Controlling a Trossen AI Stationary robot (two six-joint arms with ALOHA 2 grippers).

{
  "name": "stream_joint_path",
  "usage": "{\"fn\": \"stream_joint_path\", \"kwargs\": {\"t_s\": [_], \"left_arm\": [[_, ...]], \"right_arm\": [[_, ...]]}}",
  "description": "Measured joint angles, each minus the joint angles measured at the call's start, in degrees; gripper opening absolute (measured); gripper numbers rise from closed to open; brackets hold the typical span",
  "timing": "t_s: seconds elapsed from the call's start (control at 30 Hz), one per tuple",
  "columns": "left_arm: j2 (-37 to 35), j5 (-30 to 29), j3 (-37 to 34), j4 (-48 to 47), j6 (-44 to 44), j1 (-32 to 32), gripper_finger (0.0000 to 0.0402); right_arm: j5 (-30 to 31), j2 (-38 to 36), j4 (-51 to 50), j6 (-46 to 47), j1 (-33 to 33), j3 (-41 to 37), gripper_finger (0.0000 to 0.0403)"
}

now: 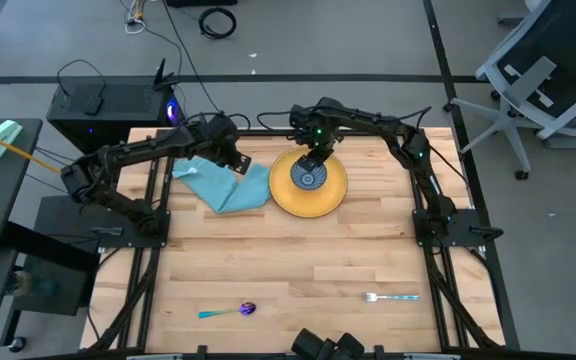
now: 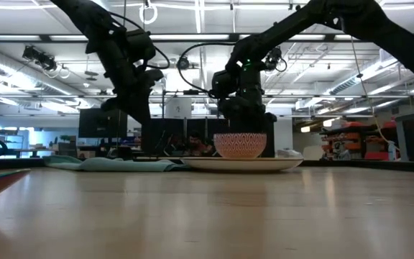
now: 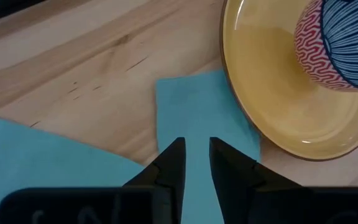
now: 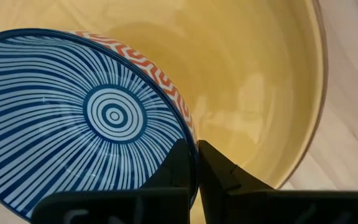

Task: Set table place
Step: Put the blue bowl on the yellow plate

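A small bowl [image 1: 308,179], blue-striped inside and red-patterned outside [image 2: 240,145], sits upright in the middle of the round yellow plate [image 1: 333,195] at the table's far centre. Its base is hidden behind the plate's rim [image 2: 279,164]. My right gripper [image 4: 196,144] is shut on the bowl from above. The light blue napkin [image 1: 226,185] lies rumpled on the wood, one corner [image 3: 241,134] against the plate's left edge. My left gripper [image 3: 196,149] hovers over the napkin, open by a narrow gap and clear of it in the low view [image 2: 141,115]. My right gripper pinches the bowl's rim [image 4: 188,127], with one finger [image 4: 178,163] inside the bowl and the other [image 4: 221,167] outside. The fingers come from above, pointing down. The bowl stays upright over the plate's middle.
A purple-headed, teal-handled spoon [image 1: 230,311] and a fork [image 1: 392,297] lie near the table's near edge, with bare wood between them and the plate. Black rails [image 1: 148,215] run along both sides. A black box [image 1: 108,100] stands beyond the far left corner.
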Motion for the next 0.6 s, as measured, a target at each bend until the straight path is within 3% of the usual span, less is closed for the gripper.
{"fn": "stream_joint_path", "kwargs": {"t_s": [0.6], "left_arm": [[-0.03,-0.02,-0.01,-0.03,-0.07,-0.07,0.0091]], "right_arm": [[-0.19,-0.48,3.91,1.23,0.62,-5.77,0.0011]]}}
